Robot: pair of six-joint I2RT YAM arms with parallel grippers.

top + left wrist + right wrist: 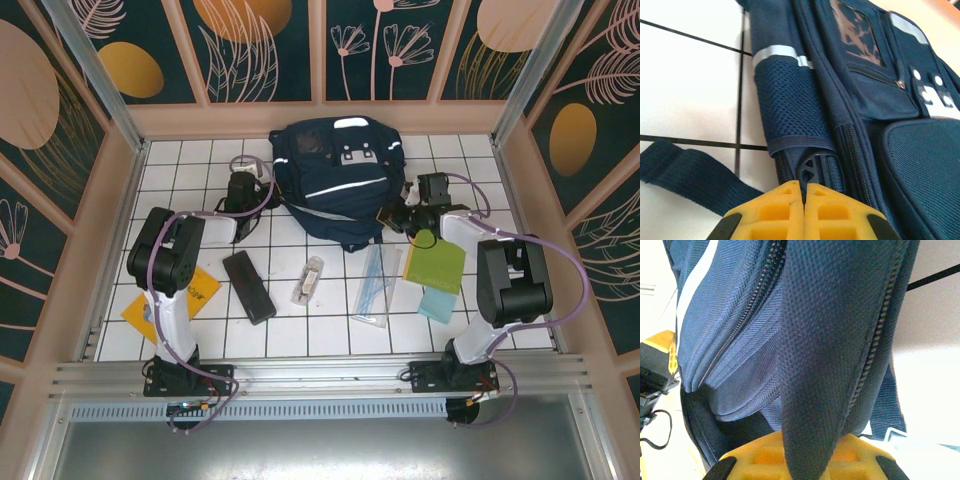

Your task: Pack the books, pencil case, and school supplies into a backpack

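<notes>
Bottom centre, the left gripper (804, 197) sits closed at the backpack's (875, 100) side. The right gripper (807, 452) pinches the backpack's fabric. The grey patch (935, 95) is too blurred to read.

White tiled tabletop (300, 335), teal floral wall panels (270, 50), aluminium front rail (320, 375)

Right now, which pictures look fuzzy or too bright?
Left wrist view: the backpack goes blurry at its far top, and the white floor glares. Right wrist view: the backpack weave is sharp, the floor beside it washed out. Top external view: crisp, evenly lit.
</notes>
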